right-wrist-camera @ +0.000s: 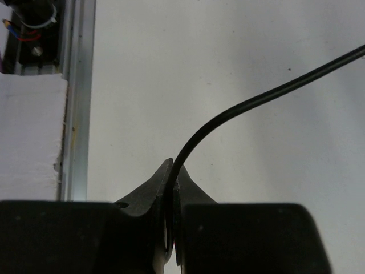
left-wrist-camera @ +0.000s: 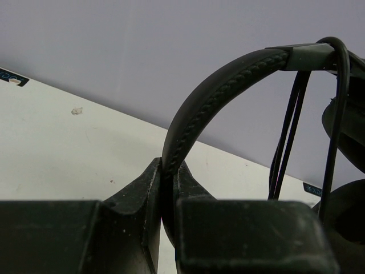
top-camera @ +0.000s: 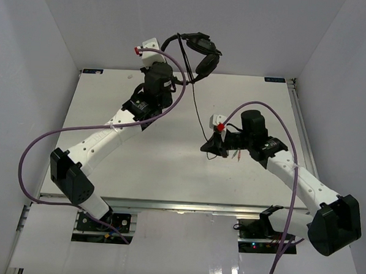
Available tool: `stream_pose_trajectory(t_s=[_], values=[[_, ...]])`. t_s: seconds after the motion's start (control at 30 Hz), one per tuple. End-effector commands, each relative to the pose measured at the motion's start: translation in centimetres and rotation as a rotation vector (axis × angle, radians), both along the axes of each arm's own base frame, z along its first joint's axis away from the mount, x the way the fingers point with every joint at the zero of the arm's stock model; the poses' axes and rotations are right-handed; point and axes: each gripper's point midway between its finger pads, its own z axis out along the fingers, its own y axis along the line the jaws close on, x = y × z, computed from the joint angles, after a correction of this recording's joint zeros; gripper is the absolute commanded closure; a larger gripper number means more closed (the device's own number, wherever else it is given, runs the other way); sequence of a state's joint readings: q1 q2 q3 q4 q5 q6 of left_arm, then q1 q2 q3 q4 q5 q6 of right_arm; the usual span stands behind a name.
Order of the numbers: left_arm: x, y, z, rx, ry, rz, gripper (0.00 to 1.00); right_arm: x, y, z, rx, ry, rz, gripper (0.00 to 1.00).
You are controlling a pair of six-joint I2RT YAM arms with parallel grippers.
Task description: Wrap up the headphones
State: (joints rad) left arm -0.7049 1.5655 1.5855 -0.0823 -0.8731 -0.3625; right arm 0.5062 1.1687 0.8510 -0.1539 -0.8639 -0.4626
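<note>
The black headphones [top-camera: 201, 52] hang in the air at the back of the table, earcups to the right. My left gripper [top-camera: 170, 72] is shut on their thin headband [left-wrist-camera: 211, 105], with the cable looped over the band in the left wrist view [left-wrist-camera: 341, 108]. The thin black cable [top-camera: 195, 107] runs down from the headphones to my right gripper [top-camera: 211, 144], which is shut on the cable [right-wrist-camera: 239, 111] near its end. Small red and green plugs [top-camera: 234, 154] show beside the right gripper.
White table [top-camera: 169, 173] with white walls on three sides. Purple robot cables [top-camera: 44, 142] loop off both arms. A metal rail [right-wrist-camera: 77, 97] runs along the table's edge in the right wrist view.
</note>
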Motion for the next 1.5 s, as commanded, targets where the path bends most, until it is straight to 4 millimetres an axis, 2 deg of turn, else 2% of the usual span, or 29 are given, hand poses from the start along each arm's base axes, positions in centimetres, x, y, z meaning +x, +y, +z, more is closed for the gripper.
stream_pose_trajectory(t_s=[0.0, 0.07, 0.13, 0.2, 0.23, 0.27, 0.33, 0.43, 0.7, 1.0, 1.1, 1.3, 1.47], values=[[-0.2, 0.3, -2.9, 0.054, 0.036, -0.018, 1.00, 2.3, -2.0, 2.1, -0.173, -0.195, -0.075, 0.92], [-0.5, 0.4, -5.6, 0.119, 0.077, -0.036, 1.00, 3.8, -2.8, 3.4, -0.212, -0.266, -0.136, 0.92], [-1.0, 0.6, -9.1, 0.188, 0.133, -0.058, 1.00, 5.5, -3.8, 5.1, -0.239, -0.340, -0.206, 0.92], [-1.7, 0.9, -11.8, 0.226, 0.167, -0.075, 1.00, 6.4, -4.4, 6.1, -0.247, -0.376, -0.242, 0.92], [-1.9, 0.9, -12.1, 0.232, 0.173, -0.086, 1.00, 6.7, -4.6, 6.7, -0.249, -0.391, -0.257, 0.92], [-2.5, 1.2, -14.3, 0.265, 0.208, -0.104, 1.00, 7.3, -5.0, 7.3, -0.254, -0.411, -0.281, 0.92], [-3.1, 1.0, -15.2, 0.271, 0.222, -0.138, 1.00, 7.9, -5.1, 8.3, -0.249, -0.437, -0.300, 0.92], [-4.3, 0.1, -17.7, 0.304, 0.266, -0.239, 1.00, 8.8, -5.2, 9.1, -0.256, -0.462, -0.323, 0.92], [-8.0, -4.3, -20.2, 0.397, 0.313, -0.547, 1.00, 10.6, -5.0, 10.5, -0.256, -0.512, -0.356, 0.91], [-12.2, -7.0, -23.5, 0.474, 0.398, -0.764, 1.00, 12.4, -4.9, 11.8, -0.249, -0.524, -0.381, 0.90], [-13.1, -7.7, -23.7, 0.488, 0.399, -0.796, 1.00, 12.6, -4.9, 11.4, -0.253, -0.518, -0.382, 0.89], [-13.9, -8.3, -23.6, 0.500, 0.396, -0.824, 1.00, 12.8, -5.1, 11.0, -0.261, -0.519, -0.387, 0.89], [-14.3, -8.2, -22.0, 0.487, 0.368, -0.827, 1.00, 13.3, -5.6, 9.5, -0.285, -0.512, -0.400, 0.88]])
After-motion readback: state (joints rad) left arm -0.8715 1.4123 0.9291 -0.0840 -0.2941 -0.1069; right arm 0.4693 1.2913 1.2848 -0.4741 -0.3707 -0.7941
